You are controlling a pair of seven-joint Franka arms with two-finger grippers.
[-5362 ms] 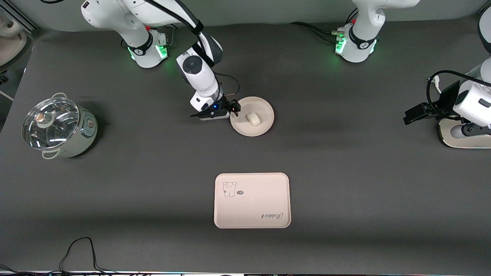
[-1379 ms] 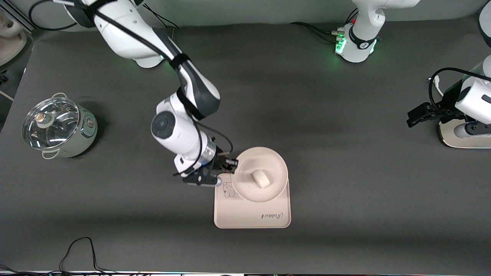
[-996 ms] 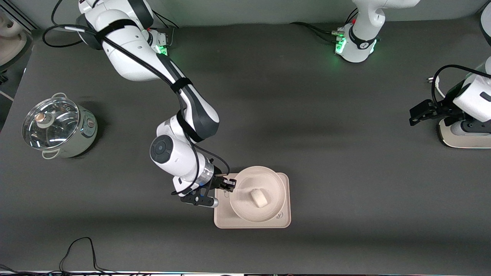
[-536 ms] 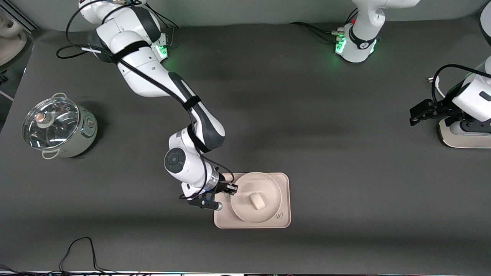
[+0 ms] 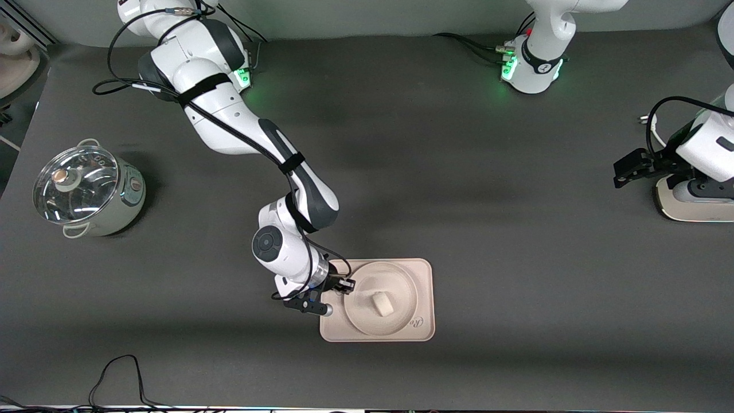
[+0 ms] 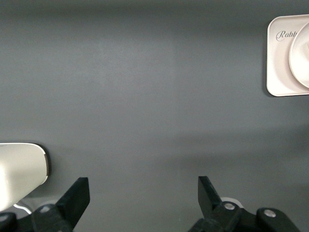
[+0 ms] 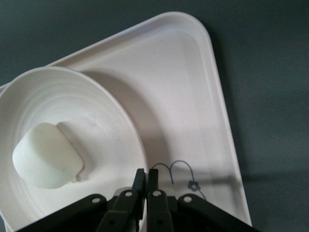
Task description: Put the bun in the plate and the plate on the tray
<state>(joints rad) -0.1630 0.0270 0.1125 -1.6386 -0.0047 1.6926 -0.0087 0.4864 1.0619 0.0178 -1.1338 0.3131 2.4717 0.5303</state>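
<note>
The plate [image 5: 380, 299] looks stiff and light, a shallow round dish with a raised rim, and that rim is the natural place to pinch it; a thin edge like that could slip or tilt if the grip were loose. The bun [image 5: 381, 303] sits loose in the middle of the plate, a small white lump that looks soft and light, so it could roll or slide if the plate tipped.

The right pincer [image 5: 346, 284] is pinched tight on the plate's rim, on the edge toward the right arm's end of the tabletop; in the right wrist view its fingers [image 7: 140, 186] meet over the rim beside the bun. The plate lies on the tray [image 5: 423, 275], inside its border and covering most of it, with the bear drawing half hidden under it. To my eye both steps look done, and only letting go remains.

The left pincer [image 6: 142, 195] waits with its fingers spread wide and nothing between them, over bare tabletop at the left arm's end, well apart from the tray.
</note>
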